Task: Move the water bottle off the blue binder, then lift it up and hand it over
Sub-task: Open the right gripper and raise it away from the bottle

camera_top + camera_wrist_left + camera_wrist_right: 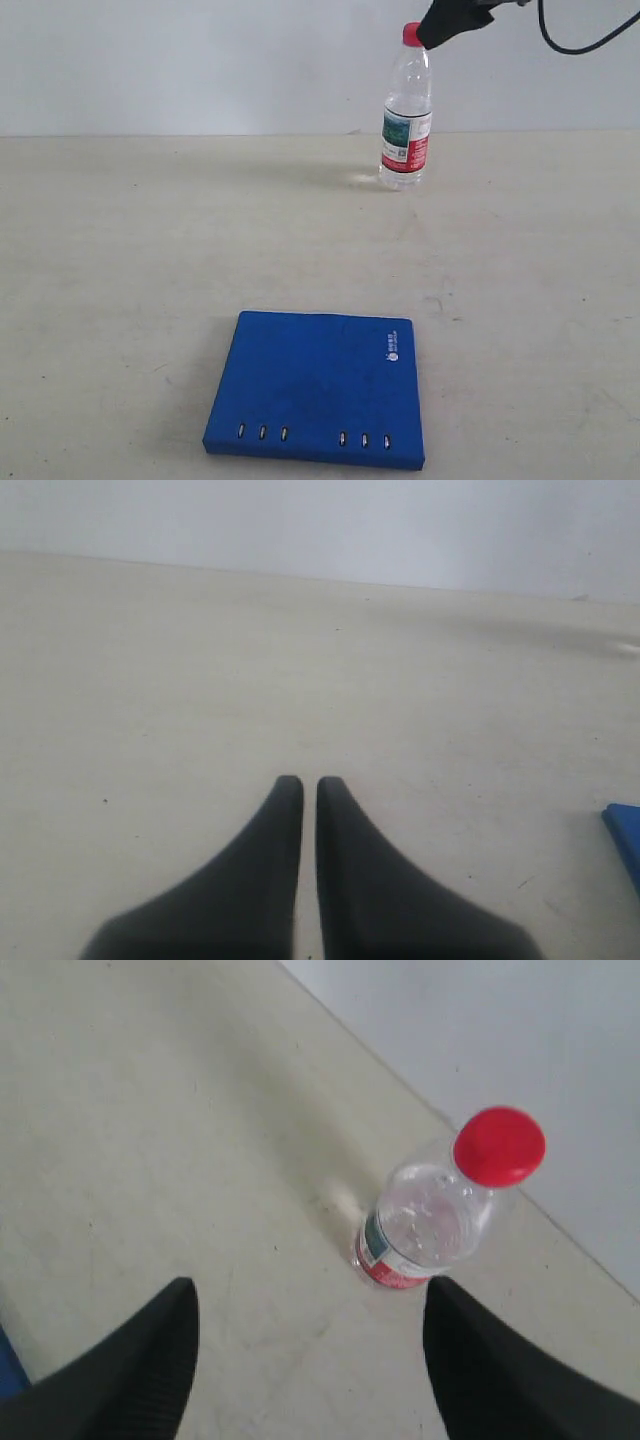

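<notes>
The water bottle [406, 112] stands upright on the table at the far right, well away from the blue binder [318, 386], which lies flat near the front edge. My right gripper [440, 30] hovers beside and just above the bottle's red cap [411, 34]. From the right wrist camera, that gripper [310, 1295] is open with only bare table between its fingers, and the bottle [430, 1222] stands beyond the fingertips. My left gripper [302, 785] is shut over bare table, holding nothing; a corner of the binder [626, 832] shows at the frame's edge. The left arm is out of the exterior view.
The beige table [150, 250] runs back to a pale wall [200, 60]. A black cable [580, 40] hangs from the right arm at the top right.
</notes>
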You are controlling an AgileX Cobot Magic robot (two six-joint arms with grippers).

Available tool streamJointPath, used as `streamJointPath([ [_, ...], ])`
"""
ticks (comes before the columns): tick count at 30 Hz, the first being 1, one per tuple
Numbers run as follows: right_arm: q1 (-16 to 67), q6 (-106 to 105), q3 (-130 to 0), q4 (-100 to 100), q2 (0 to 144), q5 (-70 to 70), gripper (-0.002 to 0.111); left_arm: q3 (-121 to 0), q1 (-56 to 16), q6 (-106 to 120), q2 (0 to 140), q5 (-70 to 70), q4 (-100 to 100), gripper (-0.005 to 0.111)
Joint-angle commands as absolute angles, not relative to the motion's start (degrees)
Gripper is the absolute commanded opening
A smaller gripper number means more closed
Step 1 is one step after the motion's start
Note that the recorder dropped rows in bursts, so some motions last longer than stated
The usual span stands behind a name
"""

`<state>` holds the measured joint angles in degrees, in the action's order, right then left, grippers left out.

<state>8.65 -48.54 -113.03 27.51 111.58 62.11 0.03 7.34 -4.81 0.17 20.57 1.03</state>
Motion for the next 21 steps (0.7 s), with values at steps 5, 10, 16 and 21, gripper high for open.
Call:
streamJointPath([
  [5,8.5,-44.9,-113.2,21.9,111.0,63.4,0.058,0.0,7.4,-4.6,0.0,20.4,1.1,0.005],
  [10,8.5,-43.7,-113.2,22.1,111.0,63.2,0.058,0.0,7.4,-4.6,0.0,20.4,1.1,0.005],
  [16,8.5,-40.4,-113.2,26.7,111.0,61.0,0.058,0.0,7.4,-4.6,0.0,20.4,1.1,0.005],
  [21,8.5,-34.9,-113.2,16.5,111.6,70.0,0.008,0.0,7.4,-4.6,0.0,20.4,1.1,0.005],
])
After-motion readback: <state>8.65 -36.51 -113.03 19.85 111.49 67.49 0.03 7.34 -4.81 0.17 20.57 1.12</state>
